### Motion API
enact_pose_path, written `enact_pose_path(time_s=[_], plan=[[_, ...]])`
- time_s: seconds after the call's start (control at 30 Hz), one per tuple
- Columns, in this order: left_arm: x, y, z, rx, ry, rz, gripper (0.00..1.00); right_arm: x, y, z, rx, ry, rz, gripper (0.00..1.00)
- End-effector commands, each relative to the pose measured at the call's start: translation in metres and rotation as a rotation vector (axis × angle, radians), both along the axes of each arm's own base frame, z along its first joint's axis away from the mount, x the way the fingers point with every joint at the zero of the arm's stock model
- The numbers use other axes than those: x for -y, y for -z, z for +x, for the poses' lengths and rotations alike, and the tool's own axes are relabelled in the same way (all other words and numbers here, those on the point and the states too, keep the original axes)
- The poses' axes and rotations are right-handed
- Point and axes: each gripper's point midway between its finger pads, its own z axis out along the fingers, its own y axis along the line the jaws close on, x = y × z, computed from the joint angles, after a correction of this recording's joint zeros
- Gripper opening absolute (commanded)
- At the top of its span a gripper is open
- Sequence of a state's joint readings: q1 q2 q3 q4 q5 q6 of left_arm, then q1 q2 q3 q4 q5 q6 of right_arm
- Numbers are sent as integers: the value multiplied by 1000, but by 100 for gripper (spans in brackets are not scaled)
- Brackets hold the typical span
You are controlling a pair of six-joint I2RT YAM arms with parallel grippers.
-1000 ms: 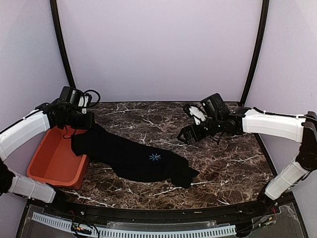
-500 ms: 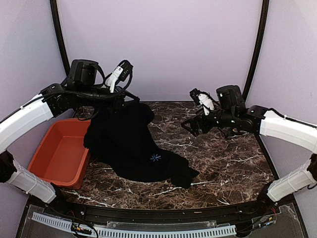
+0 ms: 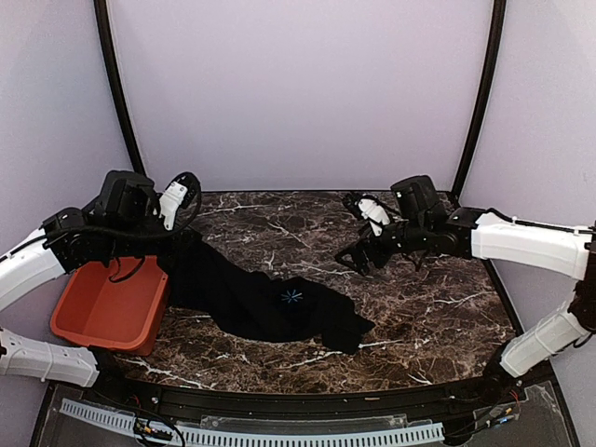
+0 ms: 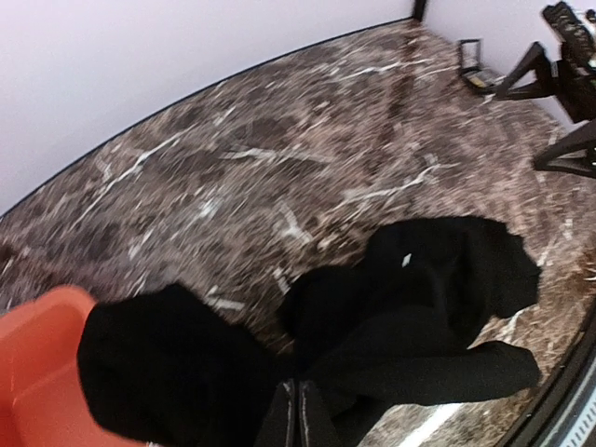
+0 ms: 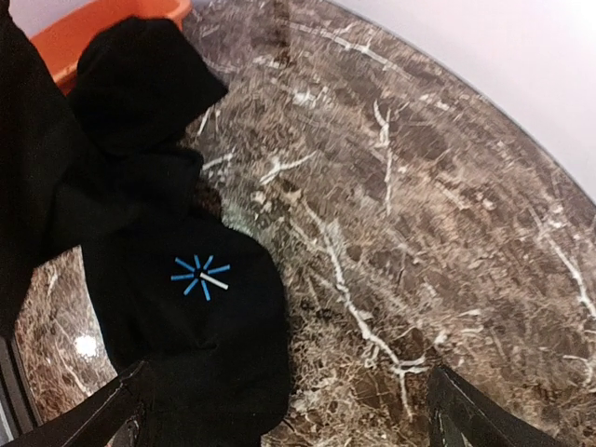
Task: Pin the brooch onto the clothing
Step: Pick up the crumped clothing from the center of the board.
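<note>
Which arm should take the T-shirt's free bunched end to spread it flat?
Probably right. The right claw is open and empty above the table, with the starburst print in its wrist view. The left claw is shut on the other end of the T-shirt, beside the orange bin.

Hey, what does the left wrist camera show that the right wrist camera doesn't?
Only left wrist: the left tool shut on the shirt. Only right wrist: the blue starburst print, clearly readable. Both: the black shirt, the orange bin, the marble table, and the open right tool, which is far off in the left view.
</note>
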State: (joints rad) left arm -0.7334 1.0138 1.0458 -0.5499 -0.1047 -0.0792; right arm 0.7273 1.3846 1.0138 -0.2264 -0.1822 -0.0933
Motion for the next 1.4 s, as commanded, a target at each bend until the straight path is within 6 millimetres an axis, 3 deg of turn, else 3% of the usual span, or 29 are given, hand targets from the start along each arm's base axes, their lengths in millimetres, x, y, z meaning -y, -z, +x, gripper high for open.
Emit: enact_pose_path(time_s=[0.0, 0.1, 0.27, 0.33, 0.4, 0.53, 0.6, 0.73, 0.83, 0.87, 0.9, 0.93, 1.03, 1.23, 1.37], plan=[[-90, 32, 0, -1, -422, 183, 1, -29, 22, -12, 1, -150, -23, 99], [-123, 35, -9, 19, -569, 210, 1, -45, 38, -12, 70, -216, -38, 99], [-155, 49, -27, -14, -698, 265, 2, -68, 61, -1, 177, -278, -89, 99], [-157, 59, -31, -44, -712, 278, 12, -72, 70, 12, 190, -248, -127, 99], [-152, 66, -31, -71, -699, 262, 36, -75, 78, 27, 204, -207, -169, 99], [-129, 62, -25, -69, -612, 161, 69, -77, 87, 45, 219, -154, -219, 99], [-117, 54, -19, -48, -560, 129, 79, -78, 84, 49, 232, -138, -218, 99], [-85, 42, 2, -34, -467, 106, 90, -81, 73, 53, 254, -132, -200, 99], [-51, 45, 23, -64, -387, 106, 94, -80, 69, 55, 254, -119, -203, 99], [-40, 63, 30, -106, -362, 158, 95, -79, 67, 55, 250, -114, -200, 99], [-32, 59, 38, -106, -355, 157, 96, -74, 66, 56, 251, -88, -211, 99], [-24, 78, 44, -149, -338, 206, 97, -71, 66, 56, 247, -76, -214, 99], [2, 102, 62, -205, -297, 242, 99, -59, 63, 48, 241, -57, -214, 99], [48, 119, 68, -286, -165, 138, 98, -29, 51, 30, 249, -11, -217, 99], [60, 131, 68, -331, -130, 136, 94, -20, 41, 23, 255, 3, -196, 99]])
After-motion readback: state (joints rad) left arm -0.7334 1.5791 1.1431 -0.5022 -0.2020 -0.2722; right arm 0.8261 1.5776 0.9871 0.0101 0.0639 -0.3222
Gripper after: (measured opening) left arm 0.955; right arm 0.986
